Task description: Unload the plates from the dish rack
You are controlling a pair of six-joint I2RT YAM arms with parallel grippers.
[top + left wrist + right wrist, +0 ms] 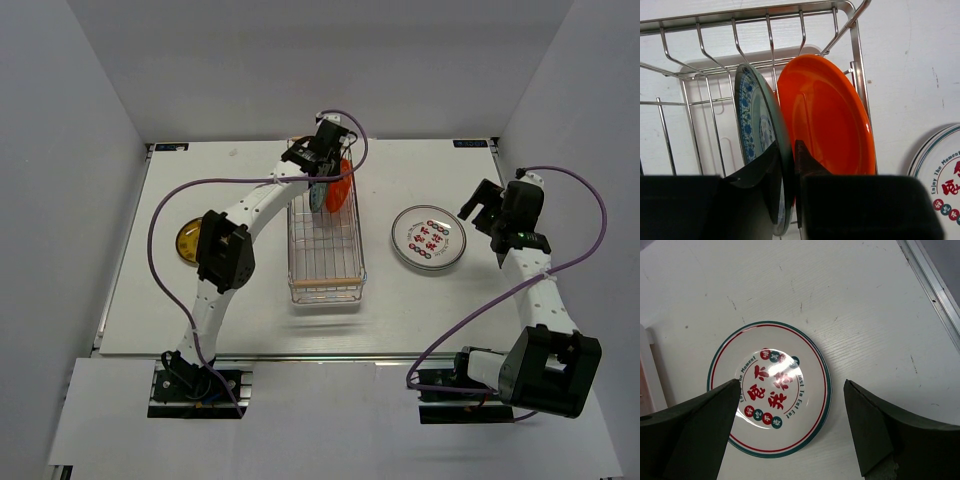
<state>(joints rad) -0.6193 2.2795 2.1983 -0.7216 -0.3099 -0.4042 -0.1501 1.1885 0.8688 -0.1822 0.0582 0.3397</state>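
Your left wrist view and top external view are showing the left gripper (786, 148) pinching the blue-patterned plate (752, 116). Your right gripper (791, 385) is gaping wide.

The left arm (262, 200) and right arm (545, 298) share white links and bulky black joint housings; a purple cable (230, 181) trails each. The gripper fingers (690, 435) look matte black, perhaps dark grey.

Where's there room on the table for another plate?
Bare table lies by the front-left corner, nearer than the yellow plate, and behind the teal-rimmed plate toward the far edge. Crowded: the dish rack's far end, where the left gripper grips the blue-patterned plate beside the orange plate.
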